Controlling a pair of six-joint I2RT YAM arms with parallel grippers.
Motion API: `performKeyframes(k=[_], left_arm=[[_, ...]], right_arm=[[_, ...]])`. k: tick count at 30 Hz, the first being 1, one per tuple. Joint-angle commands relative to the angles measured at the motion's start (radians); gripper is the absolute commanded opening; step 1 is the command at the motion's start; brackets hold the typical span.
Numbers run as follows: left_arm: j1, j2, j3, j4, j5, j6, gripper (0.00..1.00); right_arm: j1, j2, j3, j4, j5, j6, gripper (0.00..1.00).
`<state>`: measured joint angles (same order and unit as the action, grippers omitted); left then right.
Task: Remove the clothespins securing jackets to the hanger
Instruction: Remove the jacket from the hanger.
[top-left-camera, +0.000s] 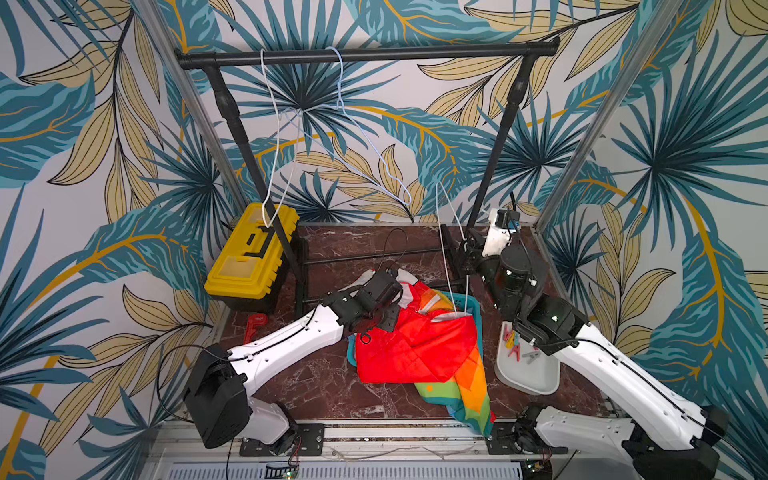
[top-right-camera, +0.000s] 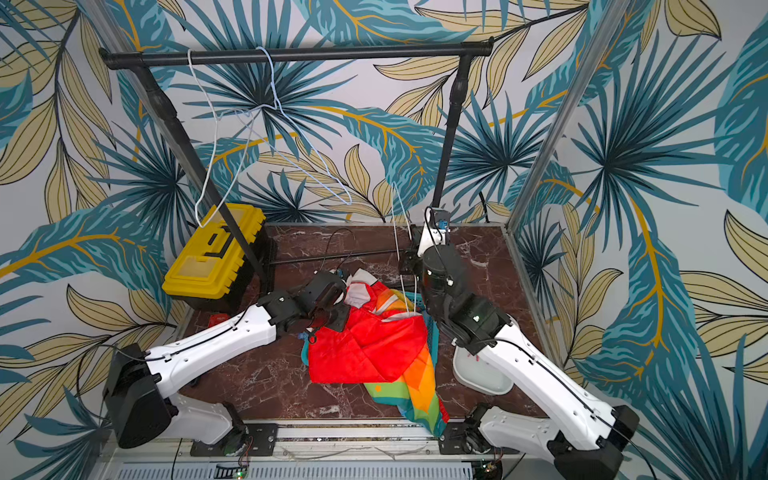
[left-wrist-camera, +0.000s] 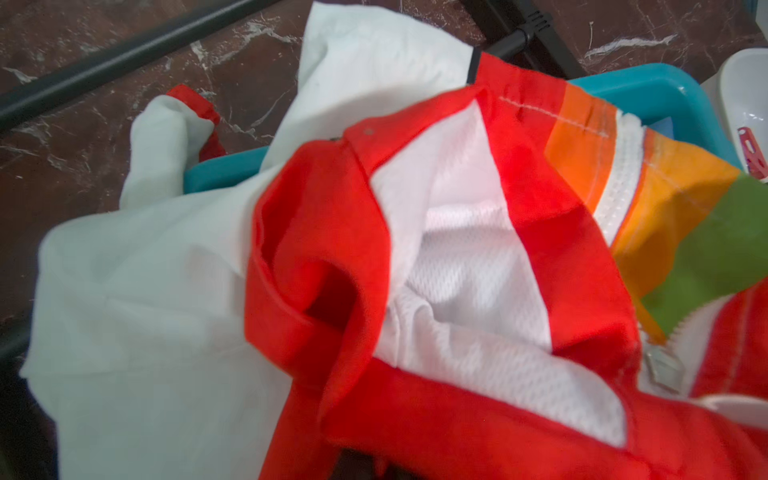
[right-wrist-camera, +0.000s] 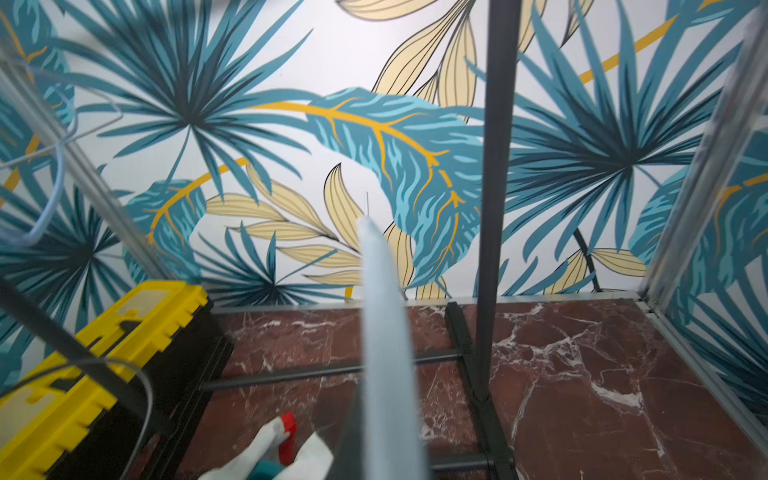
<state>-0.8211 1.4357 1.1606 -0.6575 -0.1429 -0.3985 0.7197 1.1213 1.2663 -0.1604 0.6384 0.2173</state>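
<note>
Jackets (top-left-camera: 415, 349) heaped on basket (top-left-camera: 478, 311), none hanging. Pins (top-left-camera: 515, 343) in tray (top-left-camera: 528, 380); none seen on cloth, though folds may hide one. Right gripper (top-left-camera: 468, 254) clamped on hanger, its lower end still in a jacket. Left gripper (top-left-camera: 386, 322) over heap, jaws hidden: cannot tell. Task looks nearly done.

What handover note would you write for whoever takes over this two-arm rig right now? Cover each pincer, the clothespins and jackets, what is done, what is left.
Left pincer: low over the heaped jackets, jaws not visible.
Right pincer: shut on a white wire hanger whose lower end sits in the rainbow-striped, red-hooded jacket.
Jackets are heaped on the teal plastic basket; small coloured plastic clothespins lie in the white plastic tray.
Done: two wire hangers hang bare on the black metal rail.
Left: check the held hanger for pins; none visible now.
</note>
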Motion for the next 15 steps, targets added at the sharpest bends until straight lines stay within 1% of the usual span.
performKeyframes(k=[1,2,3,5,8,11,13,15], left_arm=[[-0.033,-0.051,0.037,0.038,-0.048,0.074,0.62],[-0.050,-0.071,0.048,0.042,-0.091,0.104,0.73],[-0.057,-0.092,0.052,0.056,-0.108,0.128,0.80],[-0.059,-0.132,0.055,0.098,-0.104,0.155,0.86],[-0.072,-0.205,0.022,0.214,-0.081,0.196,0.93],[-0.110,-0.262,-0.029,0.352,-0.023,0.256,0.99],[-0.153,-0.270,-0.051,0.441,-0.016,0.301,1.00],[-0.216,-0.258,-0.059,0.508,-0.062,0.375,0.98]], right_arm=[[-0.034,0.033,0.066,0.079,0.059,0.038,0.00],[-0.048,0.050,0.096,0.066,0.055,0.049,0.00],[-0.056,0.070,0.126,0.047,0.058,0.058,0.00],[-0.070,0.106,0.191,0.001,0.059,0.075,0.00],[-0.095,0.162,0.296,-0.111,0.046,0.110,0.00],[-0.125,0.188,0.352,-0.178,0.015,0.158,0.00],[-0.128,0.197,0.369,-0.200,0.019,0.170,0.00],[-0.132,0.210,0.394,-0.238,0.023,0.187,0.00]])
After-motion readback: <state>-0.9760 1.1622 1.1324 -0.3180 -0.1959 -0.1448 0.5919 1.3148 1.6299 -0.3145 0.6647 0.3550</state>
